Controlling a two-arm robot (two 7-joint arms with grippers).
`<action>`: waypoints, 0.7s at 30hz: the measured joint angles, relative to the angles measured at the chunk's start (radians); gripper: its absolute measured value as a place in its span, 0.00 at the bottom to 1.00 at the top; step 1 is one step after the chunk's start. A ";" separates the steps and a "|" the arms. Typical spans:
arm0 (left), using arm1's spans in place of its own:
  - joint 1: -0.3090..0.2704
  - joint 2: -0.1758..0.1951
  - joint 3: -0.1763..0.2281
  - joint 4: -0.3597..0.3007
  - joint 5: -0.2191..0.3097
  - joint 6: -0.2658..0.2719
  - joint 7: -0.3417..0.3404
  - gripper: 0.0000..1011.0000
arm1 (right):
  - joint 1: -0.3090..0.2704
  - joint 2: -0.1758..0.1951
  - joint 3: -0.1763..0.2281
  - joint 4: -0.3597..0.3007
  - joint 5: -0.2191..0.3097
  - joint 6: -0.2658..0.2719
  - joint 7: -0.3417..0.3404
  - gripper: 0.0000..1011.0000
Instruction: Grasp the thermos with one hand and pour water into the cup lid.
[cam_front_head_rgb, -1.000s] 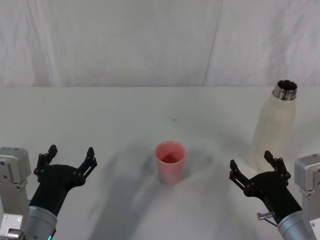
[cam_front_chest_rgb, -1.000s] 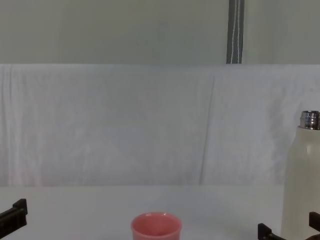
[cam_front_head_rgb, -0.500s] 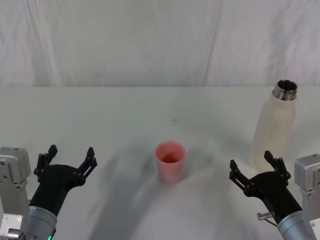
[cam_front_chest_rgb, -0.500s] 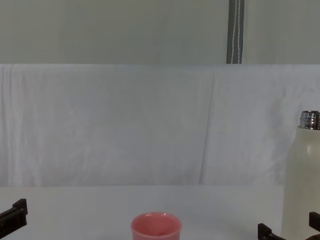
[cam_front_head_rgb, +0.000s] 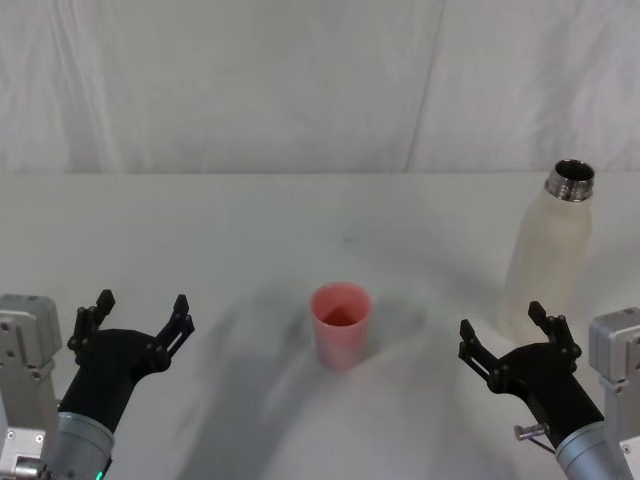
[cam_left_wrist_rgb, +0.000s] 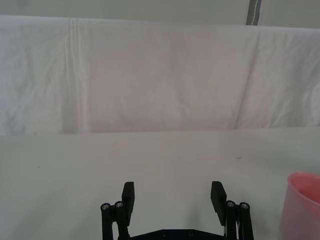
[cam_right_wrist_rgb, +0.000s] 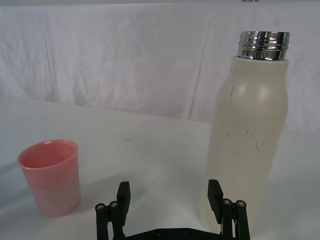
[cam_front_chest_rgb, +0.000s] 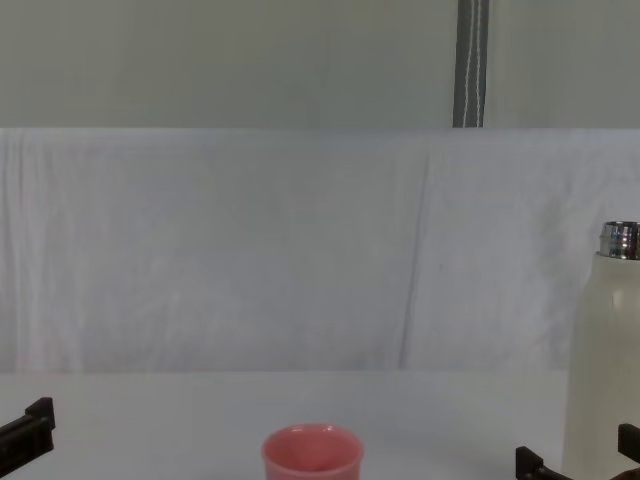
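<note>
The thermos (cam_front_head_rgb: 551, 255) is a tall cream-white bottle with an uncapped steel neck, standing upright at the table's right; it also rises in the right wrist view (cam_right_wrist_rgb: 248, 140) and at the chest view's right edge (cam_front_chest_rgb: 604, 360). The cup lid (cam_front_head_rgb: 340, 324), small and pink, stands upright mid-table (cam_right_wrist_rgb: 50, 175) (cam_front_chest_rgb: 311, 458) (cam_left_wrist_rgb: 301, 207). My right gripper (cam_front_head_rgb: 508, 335) is open, low and just in front of the thermos, slightly to its left, not touching it (cam_right_wrist_rgb: 169, 196). My left gripper (cam_front_head_rgb: 140, 312) is open at the near left, nothing between its fingers (cam_left_wrist_rgb: 172, 196).
A white cloth hangs as a backdrop (cam_front_head_rgb: 300, 80) behind the table. A grey vertical pole (cam_front_chest_rgb: 471, 62) stands beyond the backdrop. Bare tabletop lies between the cup lid and each gripper.
</note>
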 joint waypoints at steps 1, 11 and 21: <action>0.000 0.000 0.000 0.000 0.000 0.000 0.000 0.99 | 0.000 0.000 0.000 0.000 0.000 0.000 0.000 0.99; 0.000 0.000 0.000 0.000 0.000 0.000 0.000 0.99 | 0.000 0.000 0.000 0.000 0.000 0.000 0.000 0.99; 0.000 0.000 0.000 0.000 0.000 0.000 0.000 0.99 | 0.000 0.000 0.000 0.000 0.000 0.000 0.000 0.99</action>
